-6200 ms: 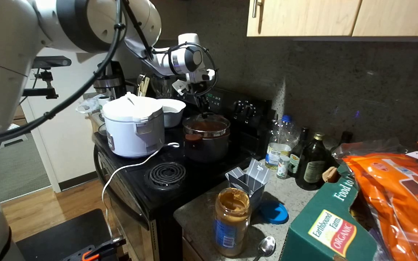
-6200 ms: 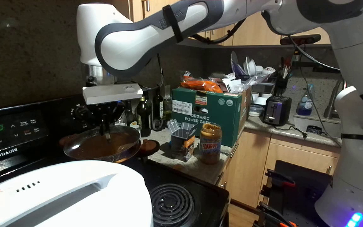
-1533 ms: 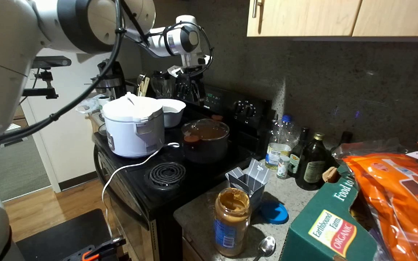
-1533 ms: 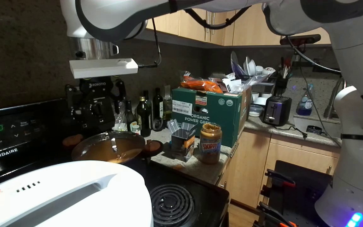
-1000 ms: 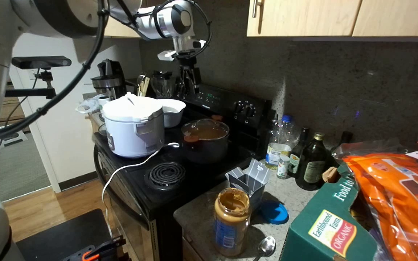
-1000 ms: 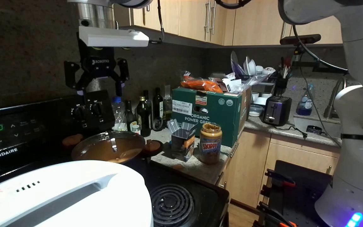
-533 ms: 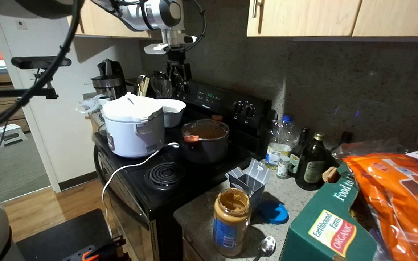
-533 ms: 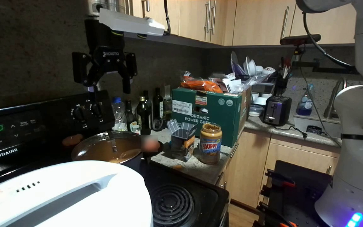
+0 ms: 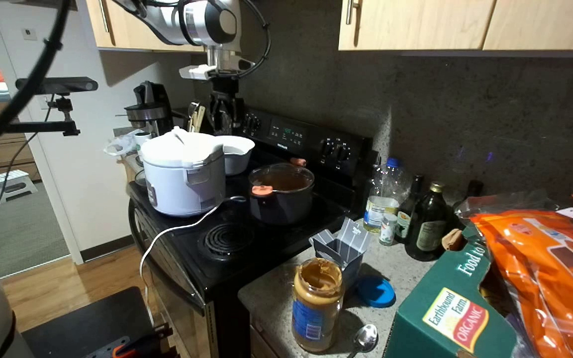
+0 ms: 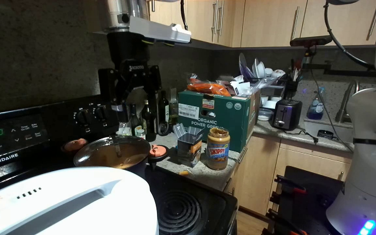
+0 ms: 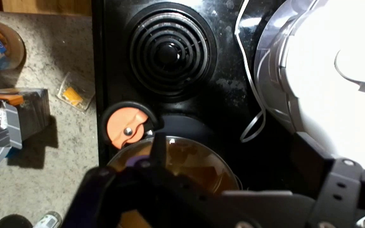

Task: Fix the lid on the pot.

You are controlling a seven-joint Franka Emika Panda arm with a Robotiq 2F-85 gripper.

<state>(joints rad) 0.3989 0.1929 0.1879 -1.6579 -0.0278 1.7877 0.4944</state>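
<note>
Reading left to right in an exterior view, I meet the white cooker (image 10: 77, 195) first; a low sweep could clip it. Next, the glass lid (image 10: 104, 155) lies over the dark pot (image 10: 143, 167); glare makes it hard to say whether it sits flush, and an off-centre push could tip it. My claw (image 10: 137, 111) hangs well above, spread and empty; lowered too fast, it could jolt the lid askew.

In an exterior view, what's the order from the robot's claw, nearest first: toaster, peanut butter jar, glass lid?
1. Glass lid: on the pot, lower than the gripper.
2. Peanut butter jar: in front of the green box.
3. Toaster: beyond that box, picture right.
</note>
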